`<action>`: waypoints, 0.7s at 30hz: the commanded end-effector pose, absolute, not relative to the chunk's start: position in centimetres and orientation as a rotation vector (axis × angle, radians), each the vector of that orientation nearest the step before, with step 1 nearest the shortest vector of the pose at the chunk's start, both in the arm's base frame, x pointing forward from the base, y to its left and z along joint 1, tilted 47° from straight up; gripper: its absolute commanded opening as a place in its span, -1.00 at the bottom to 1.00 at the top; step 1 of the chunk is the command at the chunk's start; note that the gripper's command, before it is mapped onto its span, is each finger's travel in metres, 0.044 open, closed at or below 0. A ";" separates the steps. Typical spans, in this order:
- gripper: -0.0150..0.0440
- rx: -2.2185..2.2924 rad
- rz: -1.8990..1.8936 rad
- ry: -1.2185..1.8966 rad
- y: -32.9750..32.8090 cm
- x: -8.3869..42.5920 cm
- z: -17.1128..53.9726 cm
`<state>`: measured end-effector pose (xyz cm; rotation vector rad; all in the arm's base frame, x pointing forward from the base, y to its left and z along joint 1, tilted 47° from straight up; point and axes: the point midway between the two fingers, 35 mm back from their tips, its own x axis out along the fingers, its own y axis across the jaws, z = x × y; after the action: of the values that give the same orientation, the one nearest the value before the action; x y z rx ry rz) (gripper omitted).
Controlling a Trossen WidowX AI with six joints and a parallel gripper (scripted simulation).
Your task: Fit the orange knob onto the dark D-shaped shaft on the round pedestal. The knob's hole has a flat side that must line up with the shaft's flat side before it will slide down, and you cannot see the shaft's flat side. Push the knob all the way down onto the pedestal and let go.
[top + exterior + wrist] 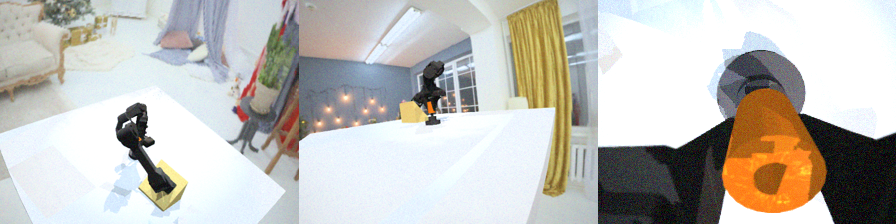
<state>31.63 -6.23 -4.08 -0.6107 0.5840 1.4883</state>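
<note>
The orange knob [140,139] [431,108] [765,120] is between the fingers of my gripper [766,122], which is shut on it. In the exterior view the knob stands nearly upright, leaning slightly, above the dark round pedestal [132,154] [433,122] [794,90]. A short piece of the dark shaft [432,115] shows between the knob's lower end and the pedestal. Whether the shaft's tip touches or enters the knob cannot be told. In the wrist view the knob hides most of the shaft, and its round end with a hole faces the camera. The shaft's flat side is not visible.
A yellow wedge-shaped block [178,183] [409,113] stands close to the pedestal, under the arm's base in the top view. The white table [219,175] [386,163] carries the arm's shadows, and its edges show in the top and exterior views.
</note>
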 end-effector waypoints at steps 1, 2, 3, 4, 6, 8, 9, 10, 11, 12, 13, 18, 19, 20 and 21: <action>-0.49 -0.640 1.501 0.557 -6.1 31.5 -4.2; -0.49 -0.640 1.501 0.557 -6.1 31.5 -4.2; -0.49 -0.640 1.501 0.557 -6.1 31.5 -4.2; -0.49 -0.640 1.501 0.557 -6.1 31.5 -4.2; -0.49 -0.640 1.501 0.557 -6.0 31.5 -4.3; -0.49 -0.640 1.501 0.557 -6.0 31.6 -4.3; -0.49 -0.640 1.501 0.557 -6.0 31.6 -4.3; -0.49 -0.640 1.501 0.557 -6.0 31.6 -4.3; -0.49 -0.640 1.501 0.557 -6.0 31.6 -4.3; -0.49 -0.640 1.501 0.557 -6.0 31.6 -4.3; -0.49 -0.640 1.501 0.557 -6.0 31.6 -4.3; -0.49 -0.640 1.501 0.557 -6.0 31.6 -4.3; -0.49 -0.640 1.501 0.557 -6.1 31.7 -4.2; -0.49 -0.640 1.501 0.557 -6.2 31.7 -4.1; -0.49 -0.640 1.501 0.557 -6.3 31.7 -4.1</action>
<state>31.58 -6.07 -4.25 -0.6371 0.5612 1.5015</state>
